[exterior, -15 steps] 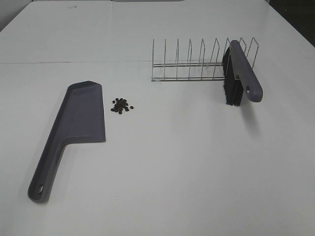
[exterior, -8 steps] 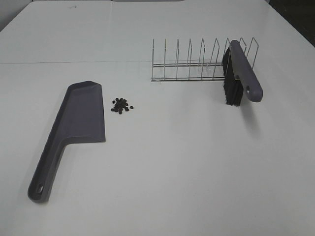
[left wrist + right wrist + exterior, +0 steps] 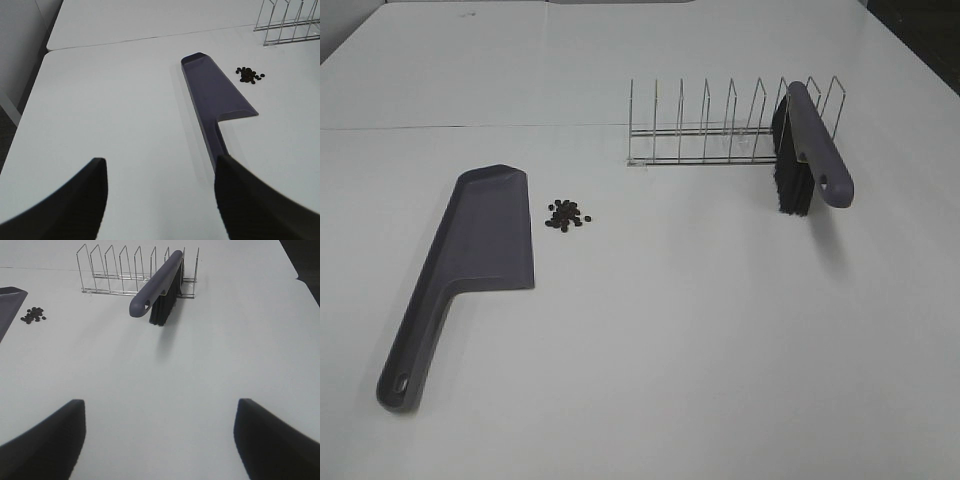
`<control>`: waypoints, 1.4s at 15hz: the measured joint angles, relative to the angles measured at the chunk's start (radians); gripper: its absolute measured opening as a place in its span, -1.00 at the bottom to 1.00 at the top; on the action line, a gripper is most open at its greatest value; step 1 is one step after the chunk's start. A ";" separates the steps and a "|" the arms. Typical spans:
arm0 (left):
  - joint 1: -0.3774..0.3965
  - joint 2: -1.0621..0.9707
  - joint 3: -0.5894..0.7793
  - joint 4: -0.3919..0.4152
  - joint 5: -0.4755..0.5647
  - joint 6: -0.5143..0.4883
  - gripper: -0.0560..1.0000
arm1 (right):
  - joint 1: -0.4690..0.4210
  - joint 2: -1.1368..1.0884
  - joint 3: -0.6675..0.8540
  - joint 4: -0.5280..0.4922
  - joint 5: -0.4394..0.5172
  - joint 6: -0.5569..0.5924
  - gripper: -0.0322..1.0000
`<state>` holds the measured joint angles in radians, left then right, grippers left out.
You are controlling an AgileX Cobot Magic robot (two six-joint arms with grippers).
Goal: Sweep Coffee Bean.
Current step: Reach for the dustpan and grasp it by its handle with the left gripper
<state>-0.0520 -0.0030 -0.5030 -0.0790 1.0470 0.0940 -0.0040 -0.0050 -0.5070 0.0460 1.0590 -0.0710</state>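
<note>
A loose cluster of dark coffee beans [image 3: 566, 215] lies on the white table, just right of the grey dustpan [image 3: 480, 245], whose handle points toward the front left. The beans [image 3: 249, 75] and dustpan [image 3: 215, 97] show in the left wrist view; the beans [image 3: 33, 315] also show in the right wrist view. A grey brush [image 3: 815, 150] with black bristles leans in the wire rack [image 3: 720, 130] at the back right, also in the right wrist view [image 3: 159, 287]. My left gripper [image 3: 160, 200] is open and empty, short of the dustpan handle. My right gripper [image 3: 160, 440] is open and empty, short of the brush. Neither gripper shows in the exterior view.
The wire rack [image 3: 135, 270] has several empty slots left of the brush. A seam between table panels [image 3: 470, 126] runs across behind the dustpan. The table's left edge [image 3: 35, 90] drops to the floor.
</note>
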 joint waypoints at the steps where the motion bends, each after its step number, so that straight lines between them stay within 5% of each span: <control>1: 0.000 0.000 0.000 0.000 0.000 0.000 0.18 | 0.000 0.000 0.000 0.000 0.000 0.000 0.40; 21: 0.000 0.000 0.000 0.000 0.000 0.000 0.18 | 0.000 0.000 0.000 0.000 0.000 0.000 0.40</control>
<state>-0.0520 -0.0030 -0.5030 -0.0790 1.0470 0.0940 -0.0040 -0.0050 -0.5070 0.0460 1.0590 -0.0710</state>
